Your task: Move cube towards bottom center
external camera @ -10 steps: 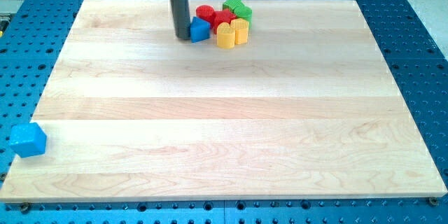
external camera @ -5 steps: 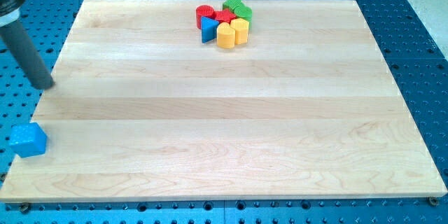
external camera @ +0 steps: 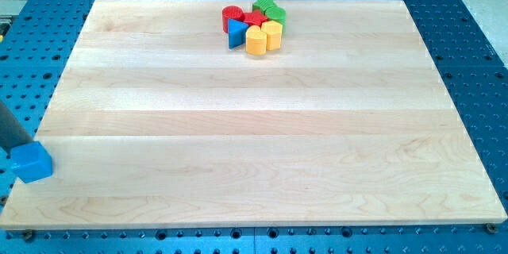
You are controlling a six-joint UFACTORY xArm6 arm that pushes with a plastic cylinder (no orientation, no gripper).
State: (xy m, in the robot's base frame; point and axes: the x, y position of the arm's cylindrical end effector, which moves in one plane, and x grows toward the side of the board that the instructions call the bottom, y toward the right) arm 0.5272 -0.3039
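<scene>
The blue cube sits at the board's left edge near the bottom left corner, partly over the rim of the wooden board. My dark rod comes in from the view's left edge. My tip is right against the cube's upper left side, with its very end partly hidden behind the cube.
A tight cluster sits at the top centre: a red cylinder, a green star, a red block, a blue triangle, a yellow cylinder and a yellow heart. Blue perforated table surrounds the board.
My rod has swung from the cluster at the top centre out past the left edge and down to the blue cube. The cube has shifted slightly. The blue triangle has shifted a little to the right, against the rest of the cluster, which stays in place.
</scene>
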